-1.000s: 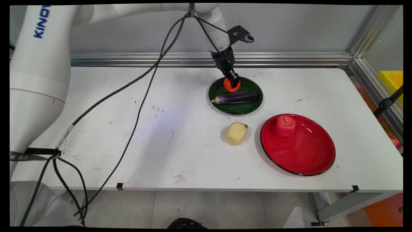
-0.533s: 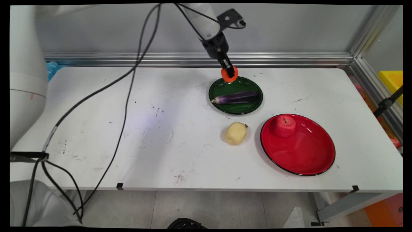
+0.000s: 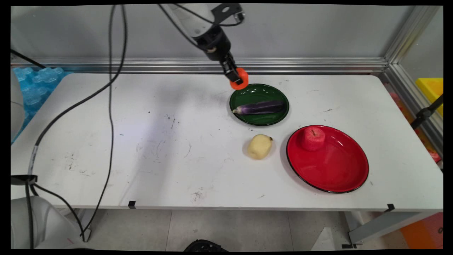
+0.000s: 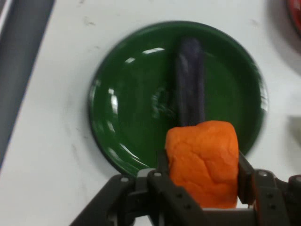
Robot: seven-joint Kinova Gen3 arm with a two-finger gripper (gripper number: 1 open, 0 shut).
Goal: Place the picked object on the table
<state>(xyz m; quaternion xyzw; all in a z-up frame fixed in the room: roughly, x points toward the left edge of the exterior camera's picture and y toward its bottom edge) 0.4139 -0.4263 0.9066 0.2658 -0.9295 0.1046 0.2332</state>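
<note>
My gripper is shut on an orange chunk of toy food and holds it in the air, above the far left rim of the green plate. A purple eggplant lies across that plate. In the hand view the orange piece sits between the black fingers, with the plate and eggplant below it.
A pale yellow pear lies on the white table in front of the green plate. To its right stands a red plate with a red apple on its far left part. Black cables hang over the table's left half.
The gripper has lifted the orange piece off the green plate, then carried it up and to the left past the plate's rim. The eggplant, pear and apple have not moved.
</note>
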